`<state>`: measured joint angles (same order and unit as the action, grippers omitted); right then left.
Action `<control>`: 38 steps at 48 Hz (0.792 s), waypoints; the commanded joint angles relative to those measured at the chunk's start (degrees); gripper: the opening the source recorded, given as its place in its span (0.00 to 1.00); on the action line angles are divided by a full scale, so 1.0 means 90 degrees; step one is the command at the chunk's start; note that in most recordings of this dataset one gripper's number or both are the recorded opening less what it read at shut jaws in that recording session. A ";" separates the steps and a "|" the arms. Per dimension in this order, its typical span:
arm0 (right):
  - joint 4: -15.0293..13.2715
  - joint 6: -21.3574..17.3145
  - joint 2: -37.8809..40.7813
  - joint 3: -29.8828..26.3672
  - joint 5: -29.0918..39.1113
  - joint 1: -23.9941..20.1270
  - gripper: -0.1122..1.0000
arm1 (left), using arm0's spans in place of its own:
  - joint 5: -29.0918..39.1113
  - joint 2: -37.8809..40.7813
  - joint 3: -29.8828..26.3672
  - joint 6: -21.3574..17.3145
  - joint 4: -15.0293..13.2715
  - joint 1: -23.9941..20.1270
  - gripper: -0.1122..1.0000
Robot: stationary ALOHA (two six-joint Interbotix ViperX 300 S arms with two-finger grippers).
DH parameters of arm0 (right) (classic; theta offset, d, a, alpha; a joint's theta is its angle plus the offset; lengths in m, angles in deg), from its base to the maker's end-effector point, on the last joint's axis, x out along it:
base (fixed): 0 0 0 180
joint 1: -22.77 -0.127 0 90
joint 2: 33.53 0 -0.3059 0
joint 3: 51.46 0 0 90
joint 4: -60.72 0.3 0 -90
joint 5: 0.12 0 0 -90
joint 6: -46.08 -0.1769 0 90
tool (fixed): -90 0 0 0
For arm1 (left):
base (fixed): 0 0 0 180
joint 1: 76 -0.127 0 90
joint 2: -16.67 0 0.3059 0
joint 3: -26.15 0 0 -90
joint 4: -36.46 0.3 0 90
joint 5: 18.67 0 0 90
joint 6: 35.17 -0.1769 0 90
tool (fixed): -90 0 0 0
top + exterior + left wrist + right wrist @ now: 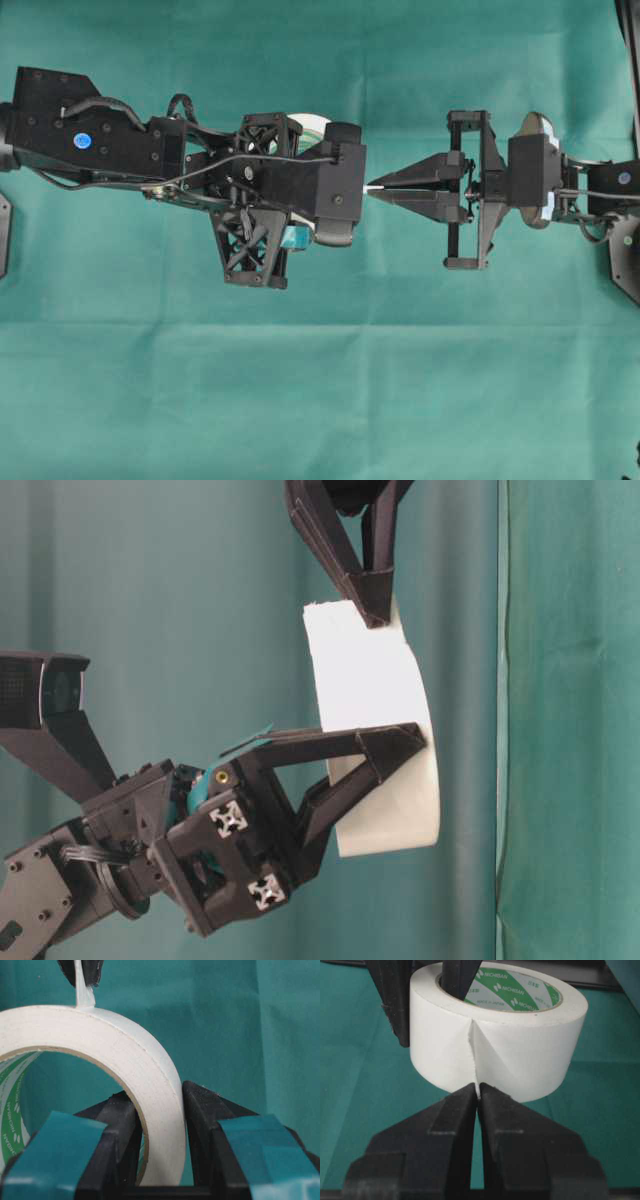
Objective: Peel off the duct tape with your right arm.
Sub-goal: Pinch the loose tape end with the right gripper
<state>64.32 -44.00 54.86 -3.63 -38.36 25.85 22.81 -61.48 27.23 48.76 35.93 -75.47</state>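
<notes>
The duct tape point(520, 1045) is a wide white roll with a green-and-white printed core, held above the green cloth. My left gripper point(157, 1105), with teal patches on its fingers, is shut on the roll's wall, one finger inside the core and one outside. My right gripper point(478, 1091), plain black, is shut on the short loose tab point(84, 992) that stands off the roll's outer face. From table level, the right gripper point(370, 610) comes down onto the top of the roll point(375, 720). Overhead, the left arm's wrist point(300, 185) hides most of the roll; the right gripper point(372, 189) meets it.
A green cloth point(320, 400) covers the table, and a green backdrop point(570, 720) hangs behind. Black arm bases sit at the left edge point(3, 235) and right edge point(625, 260) of the overhead view.
</notes>
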 commanded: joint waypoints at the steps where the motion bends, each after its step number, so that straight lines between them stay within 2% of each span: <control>1: 0.0039 -0.0010 -0.0098 -0.0068 -0.0068 0.0039 0.02 | -0.0029 -0.0186 -0.0127 0.0000 0.0010 0.0088 0.30; 38: 0.0039 0.0000 -0.0098 0.0020 -0.0078 0.0146 0.02 | -0.0186 -0.0186 0.0020 -0.0010 0.0010 0.0381 0.30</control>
<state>64.32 -44.00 54.86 -3.28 -38.44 25.94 21.41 -61.48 27.84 48.85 36.19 -73.89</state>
